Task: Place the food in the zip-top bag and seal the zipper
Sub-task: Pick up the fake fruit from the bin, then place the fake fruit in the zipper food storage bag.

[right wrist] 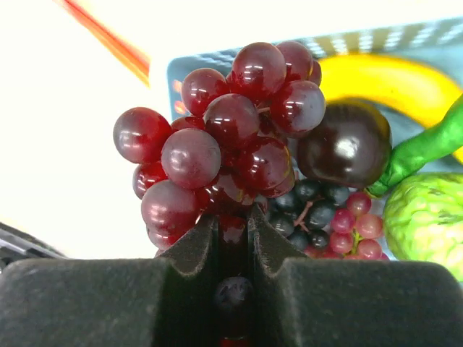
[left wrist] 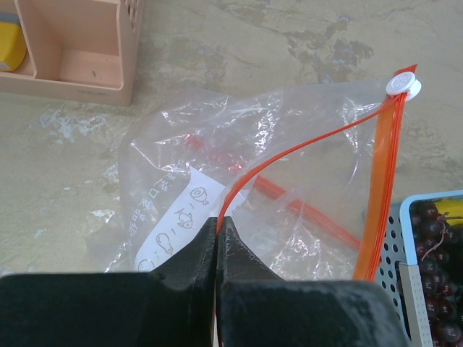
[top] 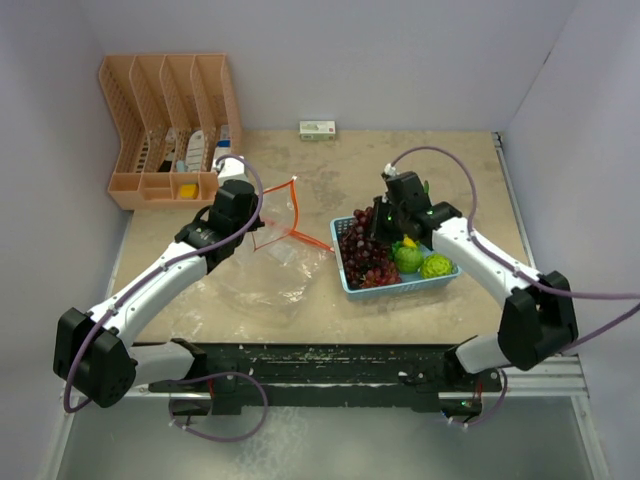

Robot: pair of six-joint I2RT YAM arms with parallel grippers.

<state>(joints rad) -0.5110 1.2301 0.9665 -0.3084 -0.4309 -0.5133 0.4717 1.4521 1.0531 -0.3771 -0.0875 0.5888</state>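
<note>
On table (top: pixel 400 160), zip-top bag (top: pixel 270 280) mouth faces basket (top: pixel 398 291).

Mottled beige table (top: pixel 460 180) carries peach organizer (top: pixel 170 120), small box (top: pixel 318 129), zip-top bag (top: pixel 262 280), light-blue basket (top: pixel 398 291)

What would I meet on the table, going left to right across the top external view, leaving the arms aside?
In order: peach desk organizer → zip-top bag → light-blue basket, and inside it dark red grapes, then round green fruits.
</note>
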